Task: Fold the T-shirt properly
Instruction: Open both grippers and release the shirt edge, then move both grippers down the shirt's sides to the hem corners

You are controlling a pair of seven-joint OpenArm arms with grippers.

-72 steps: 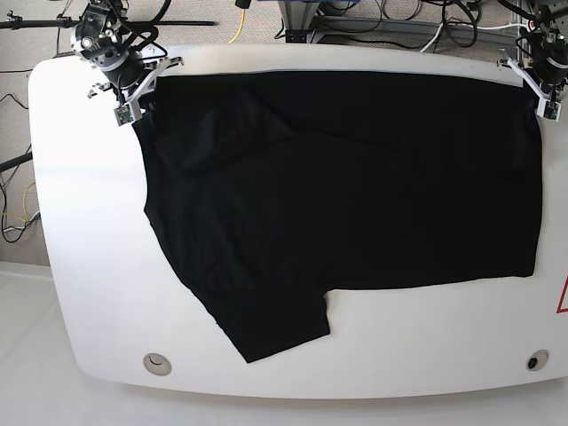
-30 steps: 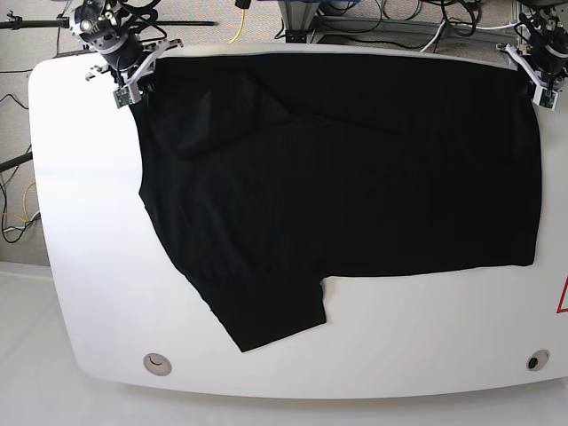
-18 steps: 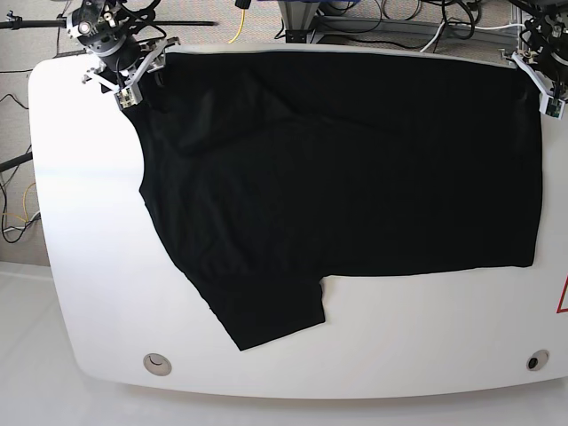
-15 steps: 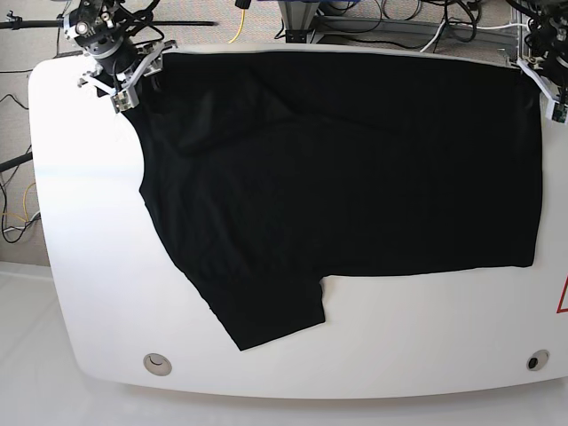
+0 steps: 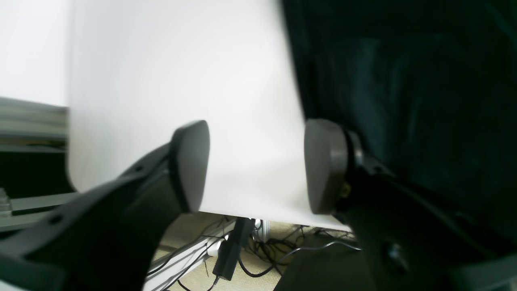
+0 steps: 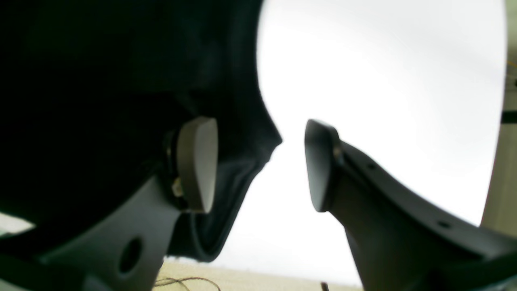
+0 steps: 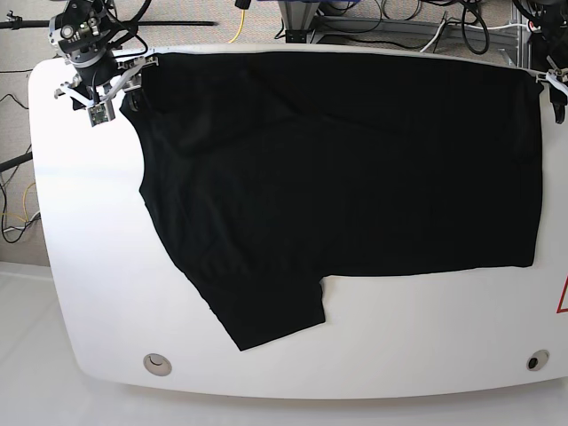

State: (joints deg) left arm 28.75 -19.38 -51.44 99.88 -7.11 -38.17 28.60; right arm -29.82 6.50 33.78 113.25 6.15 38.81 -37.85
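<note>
Two grippers sit at the far corners of the table (image 7: pixel 89 266), both with jaws apart and nothing pinched between them. Nearest the viewer, one short sleeve of the T-shirt (image 7: pixel 337 169) points toward the front edge, with bare white tabletop in front of it and to both sides. The black cloth lies flat across most of the table, its far hem running along the back edge. The right gripper (image 7: pixel 99 82) sits at the far corner on the base view's left, tilted down over the table rim; in its wrist view (image 6: pixel 260 161) a cloth corner hangs just into the gap between the jaws, beside one finger (image 6: pixel 198 161), and I cannot tell whether it touches; the other finger has only white table behind it. The left gripper (image 7: pixel 555 89) is at the opposite far corner, partly cut by the frame edge; in its wrist view (image 5: pixel 256 165) the gap between the jaws shows bare table, the cloth edge lies just behind one finger (image 5: pixel 323 165), and the table edge and floor cables (image 5: pixel 250 250) show below.
</note>
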